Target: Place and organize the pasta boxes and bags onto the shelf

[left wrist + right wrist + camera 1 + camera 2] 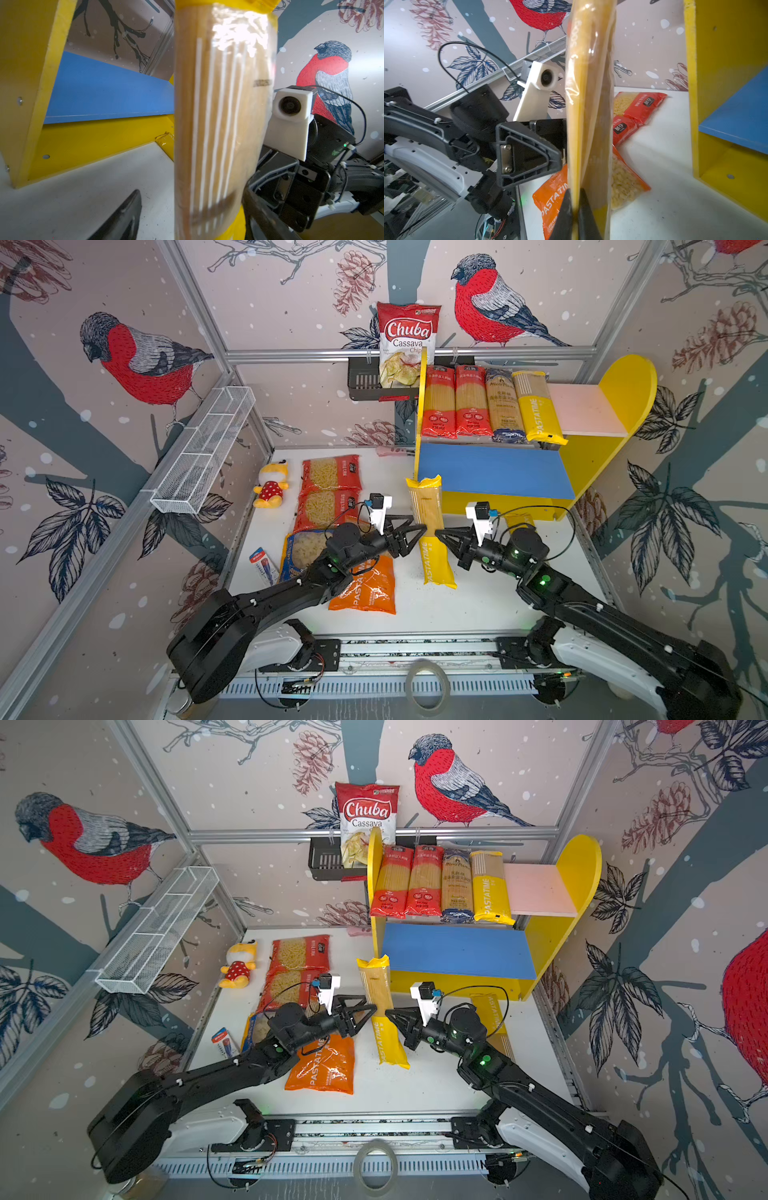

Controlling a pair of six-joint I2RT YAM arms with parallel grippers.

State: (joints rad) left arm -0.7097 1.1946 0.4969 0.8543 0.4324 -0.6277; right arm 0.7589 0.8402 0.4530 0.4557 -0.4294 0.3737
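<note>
Nearest, an orange macaroni bag (368, 587) lies flat on the white surface (478, 605). Just beyond, the right hand (439, 534) pinches the edge of an upright yellow spaghetti pack (426, 506), while the left hand (417, 536) straddles it with jaws apart. Behind stands the shelf (627, 385): four long packs (471, 402) lie side by side on its pink upper board (582, 408), above the blue board (494, 470).

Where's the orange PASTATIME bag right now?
In both top views the orange PASTATIME bag lies flat on the white table, left of centre, partly under the left arm, left of the yellow spaghetti pack pinched by the right gripper.
</note>
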